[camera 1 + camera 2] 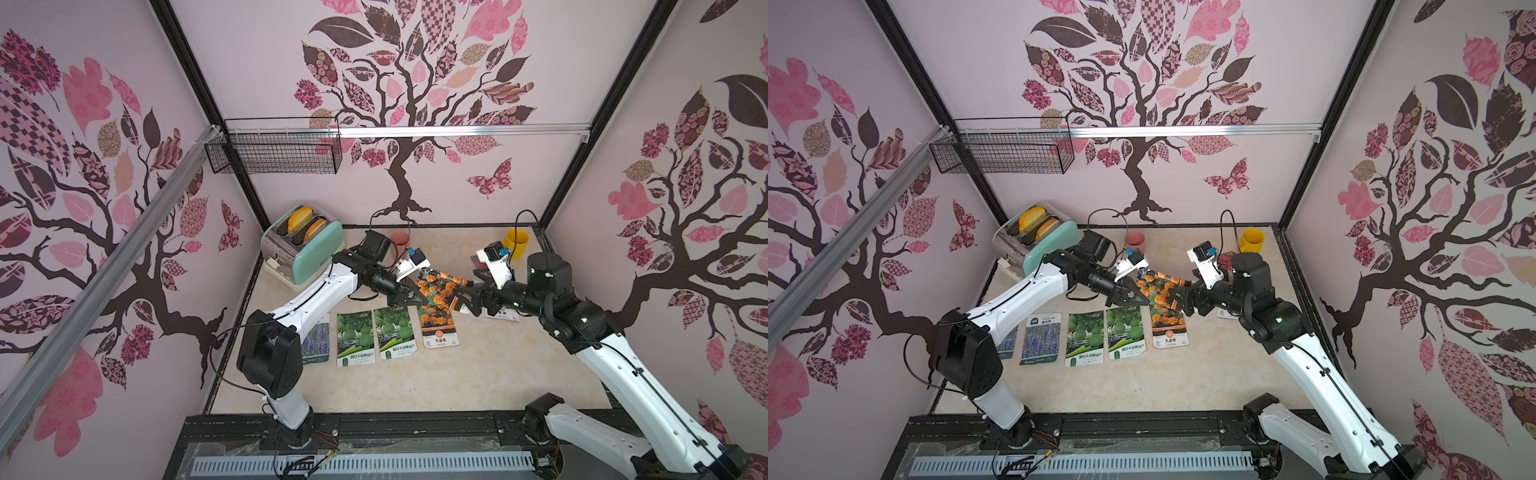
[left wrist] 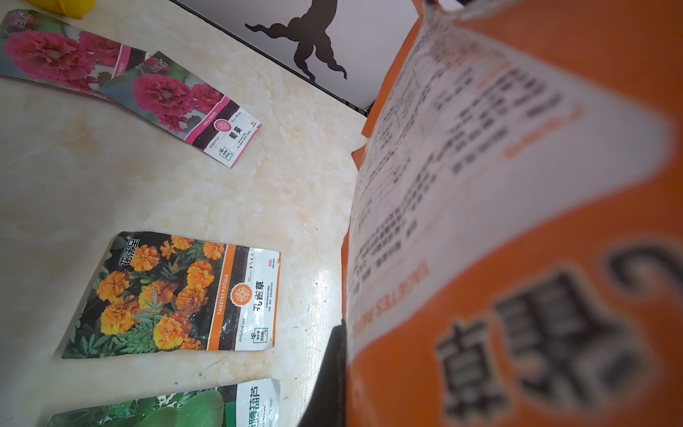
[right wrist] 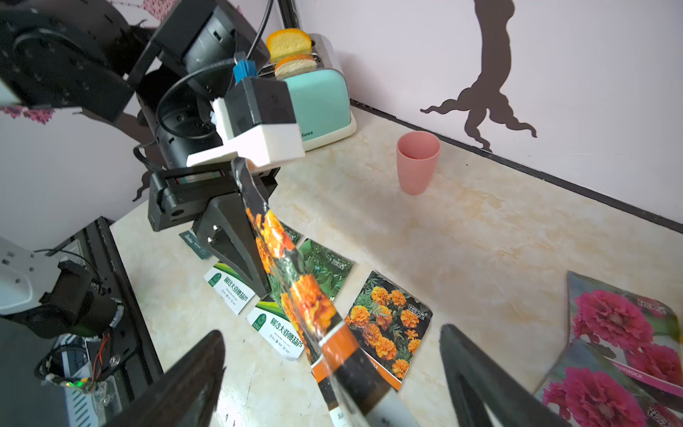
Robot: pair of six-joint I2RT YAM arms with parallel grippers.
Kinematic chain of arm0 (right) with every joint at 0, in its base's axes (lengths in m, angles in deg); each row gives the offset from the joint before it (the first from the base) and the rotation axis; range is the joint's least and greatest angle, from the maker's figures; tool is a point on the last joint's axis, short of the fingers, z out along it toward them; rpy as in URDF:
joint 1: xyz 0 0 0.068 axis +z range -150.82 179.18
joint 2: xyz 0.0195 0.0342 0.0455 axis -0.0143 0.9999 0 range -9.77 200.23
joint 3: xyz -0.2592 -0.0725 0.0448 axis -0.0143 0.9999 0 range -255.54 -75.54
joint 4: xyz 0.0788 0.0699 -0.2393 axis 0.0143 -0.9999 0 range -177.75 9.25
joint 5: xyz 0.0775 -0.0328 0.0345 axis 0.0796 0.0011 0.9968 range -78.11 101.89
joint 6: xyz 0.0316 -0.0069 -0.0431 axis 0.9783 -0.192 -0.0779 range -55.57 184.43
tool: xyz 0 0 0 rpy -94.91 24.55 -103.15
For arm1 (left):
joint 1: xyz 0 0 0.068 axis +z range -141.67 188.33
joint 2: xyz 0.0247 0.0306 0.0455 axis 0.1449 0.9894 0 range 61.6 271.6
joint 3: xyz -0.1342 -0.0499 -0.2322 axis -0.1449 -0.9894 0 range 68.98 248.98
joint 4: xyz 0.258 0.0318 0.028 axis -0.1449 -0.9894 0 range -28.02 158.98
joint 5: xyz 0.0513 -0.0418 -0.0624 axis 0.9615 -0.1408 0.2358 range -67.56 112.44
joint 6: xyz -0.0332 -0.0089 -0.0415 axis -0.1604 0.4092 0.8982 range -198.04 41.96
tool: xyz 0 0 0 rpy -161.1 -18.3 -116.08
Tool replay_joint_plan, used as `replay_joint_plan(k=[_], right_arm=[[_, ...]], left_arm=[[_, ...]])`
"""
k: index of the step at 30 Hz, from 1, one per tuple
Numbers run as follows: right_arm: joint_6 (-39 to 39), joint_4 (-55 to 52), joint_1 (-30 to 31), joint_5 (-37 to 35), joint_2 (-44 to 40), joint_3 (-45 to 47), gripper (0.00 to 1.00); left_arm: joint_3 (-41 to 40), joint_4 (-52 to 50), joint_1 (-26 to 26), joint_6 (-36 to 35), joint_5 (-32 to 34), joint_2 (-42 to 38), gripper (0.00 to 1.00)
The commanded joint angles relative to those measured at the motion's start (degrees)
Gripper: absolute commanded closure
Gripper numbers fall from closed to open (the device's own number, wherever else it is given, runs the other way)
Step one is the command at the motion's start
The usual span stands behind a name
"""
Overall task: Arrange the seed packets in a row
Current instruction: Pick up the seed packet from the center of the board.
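Two lavender packets, two gourd packets and one marigold packet lie flat in a row on the bench. A second marigold packet hangs tilted above it. Two magenta packets overlap, apart from the row.

Left jaws pinching midair marigold packet, right jaws spread at its edge
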Motion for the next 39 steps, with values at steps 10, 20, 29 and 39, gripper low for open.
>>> replay_joint_plan(k=[10,20,29,39], right_arm=[[1.7,2.2,6.0,-6.2,0.6,1.9,1.0],[16.6,11.7,0.4,-4.4,-1.0,3.4,1.0],[39.0,30.6,-5.5,2.9,-1.1,6.8,1.0],[48.6,40.0,-5.5,6.7,0.7,8.2,1.0]], left_arm=[[-3.9,19.1,1.3,19.2,1.2,-3.0,1.0],[-22.0,62.3,3.5,54.1,13.4,-10.6,0.3],[-33.0,84.4,0.7,69.6,25.8,-17.3,0.15],[-29.0,96.4,-6.7,74.9,29.3,-9.9,0.17]])
